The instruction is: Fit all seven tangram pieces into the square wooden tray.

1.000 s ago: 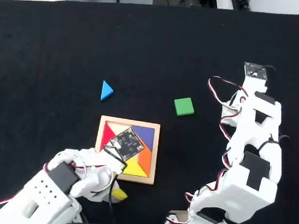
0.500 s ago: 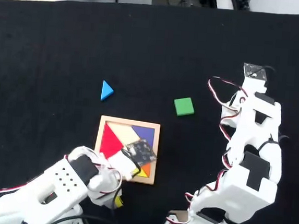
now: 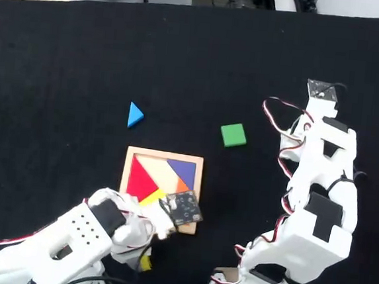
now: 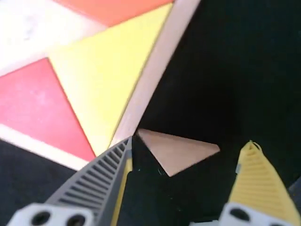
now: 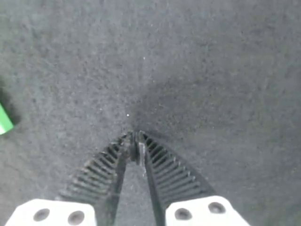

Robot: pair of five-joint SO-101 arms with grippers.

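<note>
Four coloured pieces lie in the square wooden tray point(image 3: 164, 154) near the front of the black worktop point(image 3: 63, 71): a red triangle point(image 3: 139, 181), a yellow triangle point(image 4: 108, 80) beside it, an orange piece point(image 4: 117, 9) and a blue-purple piece point(image 3: 184, 171). A pale patch runs between the red and the blue-purple; I cannot tell whether it is a piece or bare tray floor

The left arm point(image 3: 82, 235) comes in from the front left corner, and the left hand point(image 4: 190, 141) sits just outside the tray's near left corner. Its grey finger point(image 4: 94, 183) and yellow finger point(image 4: 254, 179) are spread wide. Between them a pale pinkish triangle point(image 4: 176, 150) lies flat on the worktop, one corner against the tray's rim by the grey fingertip, its other end apart from the yellow finger

A small blue triangle point(image 3: 135, 114) lies beyond the tray's far left corner, and a green square point(image 3: 233, 134) beyond its far right corner, both loose on the worktop

The right arm point(image 3: 318, 193) is folded up at the right side. The right hand point(image 5: 136, 139) has its fingers pressed together over bare worktop, near the green square
</note>
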